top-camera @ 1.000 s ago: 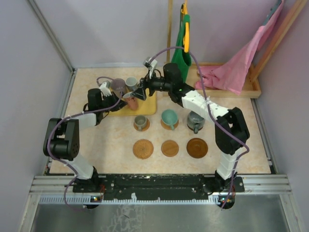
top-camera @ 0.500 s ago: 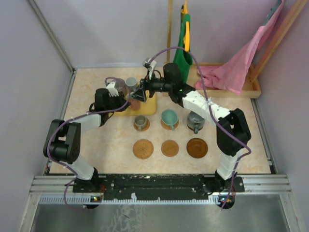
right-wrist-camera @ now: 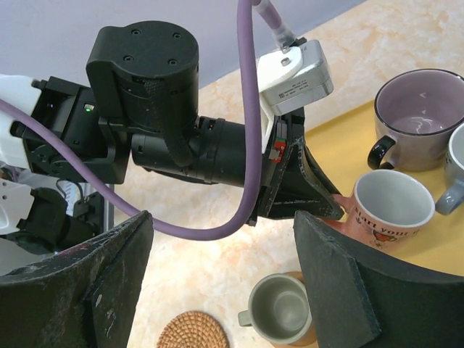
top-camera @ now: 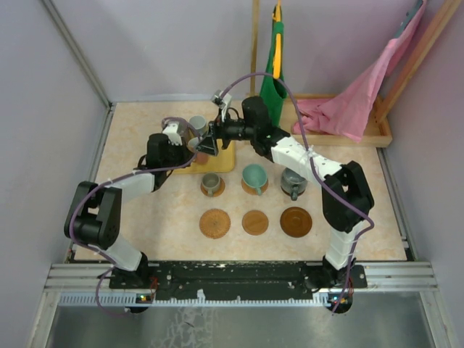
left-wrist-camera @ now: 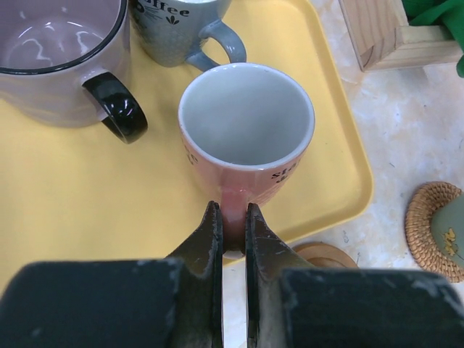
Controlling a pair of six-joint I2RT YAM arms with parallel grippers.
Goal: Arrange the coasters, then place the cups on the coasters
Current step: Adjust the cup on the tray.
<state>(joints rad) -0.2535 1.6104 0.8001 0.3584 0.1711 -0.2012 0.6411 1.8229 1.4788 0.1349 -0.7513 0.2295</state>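
1. The red cup (left-wrist-camera: 246, 138) is judged rigid, glazed, breakable and light; if it is pinched by the handle alone, it may swivel.
2. That handle is clamped by the closed left claw (left-wrist-camera: 232, 221); the right claw (right-wrist-camera: 221, 225) is spread wide, with nothing in it.
3. The cup is seen empty over the tray (left-wrist-camera: 72, 210), beside two other mugs (left-wrist-camera: 51, 51).
4. Three coasters (top-camera: 255, 222) are seen bare on the worktop (top-camera: 167, 217).

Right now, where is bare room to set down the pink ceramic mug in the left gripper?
Free: the near row's three round brown coasters, and the marbled tabletop left of them. Crowded: the yellow plastic tray, where the left gripper, the pink mug and the right gripper meet.
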